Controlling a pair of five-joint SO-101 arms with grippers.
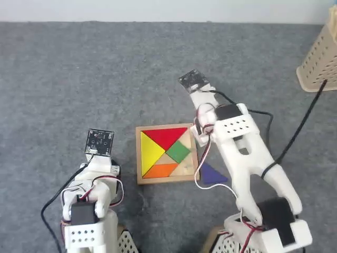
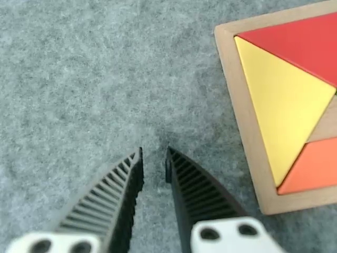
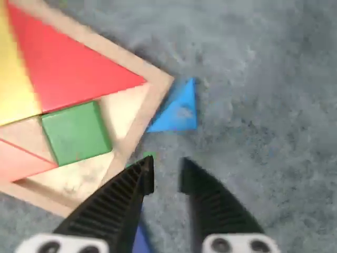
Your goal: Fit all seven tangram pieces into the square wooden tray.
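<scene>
The square wooden tray (image 1: 140,158) lies mid-table and holds a red triangle (image 1: 166,137), a yellow triangle (image 1: 149,152), a green square (image 1: 179,152) and an orange piece (image 1: 160,170). Bare wood shows around the green square (image 3: 78,132). A purple triangle (image 1: 212,174) lies on the mat to the right of the tray. A light blue triangle (image 3: 176,112) lies just outside the tray corner (image 3: 158,84) where the red triangle (image 3: 63,68) ends. My right gripper (image 3: 166,167) hovers beside that tray edge, slightly open and holding nothing; a green sliver (image 3: 149,156) peeks past one fingertip. My left gripper (image 2: 154,154) is narrowly open over bare mat, left of the tray (image 2: 237,95).
Grey felt mat (image 1: 79,74) covers the table, with free room behind and to the left of the tray. A beige perforated tower (image 1: 321,58) stands at the far right. The right arm's black cable (image 1: 305,121) trails across the mat there.
</scene>
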